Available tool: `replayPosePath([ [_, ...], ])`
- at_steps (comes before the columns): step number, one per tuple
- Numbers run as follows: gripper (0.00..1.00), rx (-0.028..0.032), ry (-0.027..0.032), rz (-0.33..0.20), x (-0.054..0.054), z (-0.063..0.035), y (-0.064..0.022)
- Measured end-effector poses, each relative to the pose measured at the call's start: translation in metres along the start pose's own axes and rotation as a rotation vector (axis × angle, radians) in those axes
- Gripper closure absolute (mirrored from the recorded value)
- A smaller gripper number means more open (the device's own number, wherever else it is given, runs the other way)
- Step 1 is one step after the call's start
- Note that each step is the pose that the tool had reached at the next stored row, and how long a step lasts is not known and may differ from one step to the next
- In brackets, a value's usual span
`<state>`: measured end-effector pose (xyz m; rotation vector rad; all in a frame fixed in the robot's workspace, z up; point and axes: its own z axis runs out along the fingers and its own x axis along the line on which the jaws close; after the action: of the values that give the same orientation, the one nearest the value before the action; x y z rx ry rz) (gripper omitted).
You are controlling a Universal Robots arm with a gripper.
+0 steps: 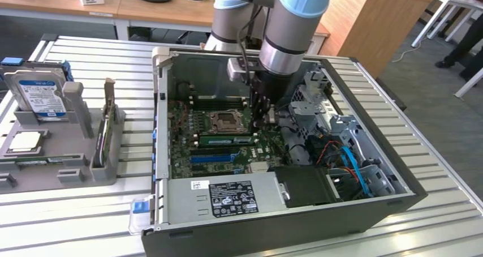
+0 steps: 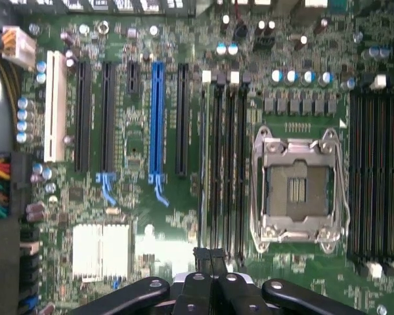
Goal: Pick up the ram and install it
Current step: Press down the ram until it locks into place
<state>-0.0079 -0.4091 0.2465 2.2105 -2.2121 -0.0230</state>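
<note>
The ram (image 1: 226,139) is seen as a long, narrow green board with a row of small dark chips and a pale label along its face. It stands on edge in one of the black memory slots (image 2: 228,164) of the motherboard (image 1: 189,155). It lies just beside the square CPU socket (image 1: 225,120), on the side of the socket facing the silver power supply (image 1: 226,197), roughly midway across the board. Whether it is fully seated in the slot cannot be told.

The claw (image 1: 268,121) is lowered into the open computer case (image 1: 162,87), close to the end of the ram nearest the drive cage and cables at the exterior view's right. Its fingers are closed together, and nothing is seen gripped between them. In the wrist view the closed black fingertips of the claw (image 2: 213,259) are placed over one end of the group of slots, next to the metal frame of the CPU socket (image 2: 299,187). A blue expansion slot (image 2: 157,121) is seen further along the motherboard.

The case lies on its side near the middle of the slatted metal surface (image 1: 438,155). Toward the surface's edge at the exterior view's left, a grey holder (image 1: 60,149) is set, with a blue-labelled hard drive (image 1: 38,98) propped upright in it.
</note>
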Motion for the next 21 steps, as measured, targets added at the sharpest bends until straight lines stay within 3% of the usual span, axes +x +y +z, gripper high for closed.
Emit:
replayPosePath([
  [14, 0.89, 0.0035, -0.0002, 0.000, 0.000, 0.0012, 0.0472],
  [21, 0.89, 0.0043, -0.0001, 0.000, 0.000, 0.0016, 0.0667],
])
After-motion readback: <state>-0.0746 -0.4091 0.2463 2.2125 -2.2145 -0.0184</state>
